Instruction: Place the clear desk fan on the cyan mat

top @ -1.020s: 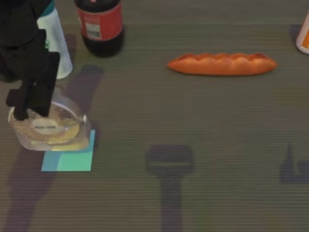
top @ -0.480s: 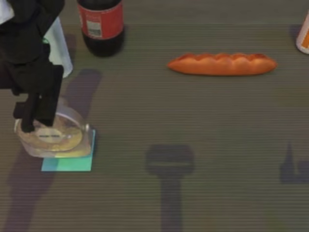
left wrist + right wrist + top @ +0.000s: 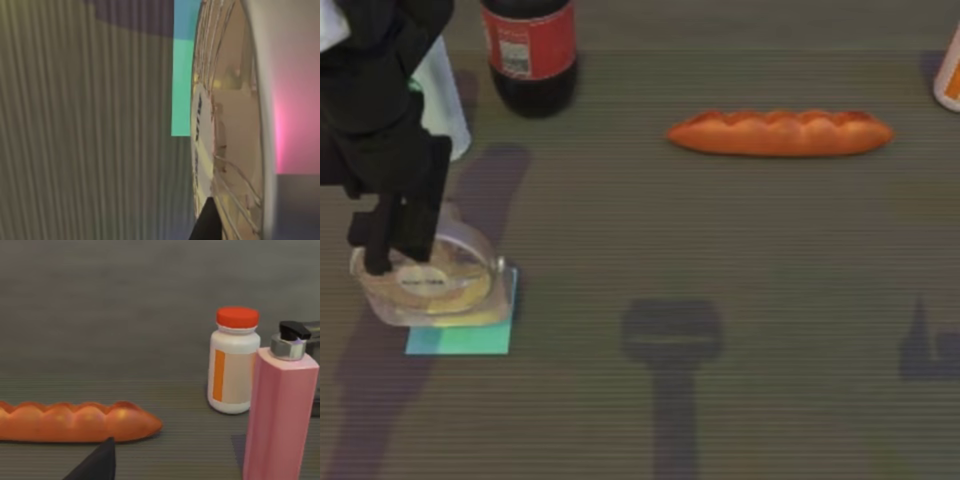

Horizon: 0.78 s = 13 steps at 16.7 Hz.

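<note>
top: my left gripper clamps the fan, which half overhangs the mat just below | left wrist: mat peeks past the fan, drop now = off-centre, might tip | right wrist: parked by bread, grip unclear

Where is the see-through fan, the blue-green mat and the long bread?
clear desk fan (image 3: pixel 432 285), top view, on its yellowish middle.
cyan mat (image 3: pixel 460 341), top view, on the bare strip showing.
bread loaf (image 3: pixel 780 132), top view, on its crust.
</note>
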Available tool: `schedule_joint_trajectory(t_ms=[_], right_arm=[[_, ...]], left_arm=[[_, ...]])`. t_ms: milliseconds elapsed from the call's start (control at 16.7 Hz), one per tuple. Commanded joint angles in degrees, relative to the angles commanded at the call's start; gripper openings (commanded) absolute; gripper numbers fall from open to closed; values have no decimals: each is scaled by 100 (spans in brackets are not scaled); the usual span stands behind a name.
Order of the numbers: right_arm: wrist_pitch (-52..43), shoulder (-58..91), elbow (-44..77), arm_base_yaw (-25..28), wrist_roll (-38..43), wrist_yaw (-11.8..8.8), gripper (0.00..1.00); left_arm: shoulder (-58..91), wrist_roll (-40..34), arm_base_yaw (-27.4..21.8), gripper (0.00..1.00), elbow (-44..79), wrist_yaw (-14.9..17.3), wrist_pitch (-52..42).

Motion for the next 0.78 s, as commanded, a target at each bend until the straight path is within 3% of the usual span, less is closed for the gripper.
schedule_joint_trajectory(t_ms=[540, 780], right_arm=[[0, 0, 0, 0, 0, 0, 100], [0, 0, 0, 0, 0, 0, 100]], left_arm=[[0, 0, 0, 98, 0, 0, 0], [0, 0, 0, 100, 0, 0, 0]])
